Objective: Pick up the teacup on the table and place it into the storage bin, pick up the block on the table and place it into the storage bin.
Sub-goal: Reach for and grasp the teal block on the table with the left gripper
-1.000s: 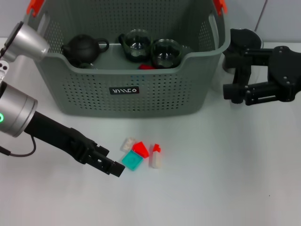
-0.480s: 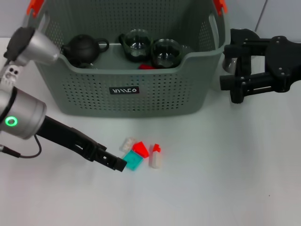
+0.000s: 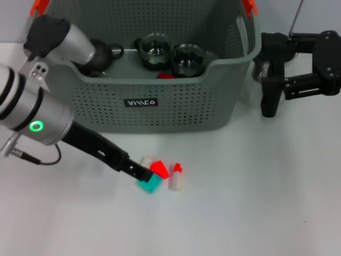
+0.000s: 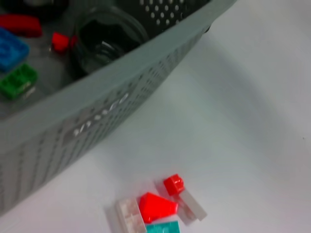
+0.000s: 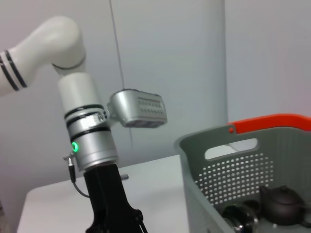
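The left gripper (image 3: 143, 175) hovered low over the tabletop (image 3: 245, 202), its fingers touching the teal block (image 3: 151, 184); I could not tell how far they were parted. The red block (image 3: 159, 169) lay just beyond them, so a clean straddle seemed wise. The storage bin (image 3: 176, 104) stood behind, glass teacups (image 3: 187, 58) already inside. The right gripper (image 3: 269, 104) waited beside the bin, apparently holding nothing.

Red, teal, clear blocks (image 4: 158, 209) beside the storage bin (image 4: 121, 73).
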`<state>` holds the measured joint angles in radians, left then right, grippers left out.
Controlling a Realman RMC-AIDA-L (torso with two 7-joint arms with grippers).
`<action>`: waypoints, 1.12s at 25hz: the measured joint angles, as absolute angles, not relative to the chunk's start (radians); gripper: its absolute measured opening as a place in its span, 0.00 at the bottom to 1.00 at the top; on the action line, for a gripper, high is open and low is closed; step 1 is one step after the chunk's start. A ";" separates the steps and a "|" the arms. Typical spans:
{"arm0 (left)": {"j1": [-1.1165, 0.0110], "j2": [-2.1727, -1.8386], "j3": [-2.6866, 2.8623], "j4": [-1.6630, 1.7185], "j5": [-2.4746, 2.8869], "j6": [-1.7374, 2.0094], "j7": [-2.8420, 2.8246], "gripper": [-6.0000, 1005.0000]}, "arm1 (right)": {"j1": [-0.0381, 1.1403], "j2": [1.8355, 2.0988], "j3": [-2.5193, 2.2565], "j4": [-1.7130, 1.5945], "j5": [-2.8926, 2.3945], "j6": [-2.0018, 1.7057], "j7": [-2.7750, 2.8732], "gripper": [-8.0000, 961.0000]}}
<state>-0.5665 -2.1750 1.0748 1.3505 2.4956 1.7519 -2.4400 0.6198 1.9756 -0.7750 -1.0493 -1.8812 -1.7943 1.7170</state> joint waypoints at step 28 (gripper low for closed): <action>-0.524 -2.178 1.340 1.340 2.558 1.581 -2.654 0.88 | 0.656 1.933 -0.821 -0.972 -1.895 -1.847 1.665 0.98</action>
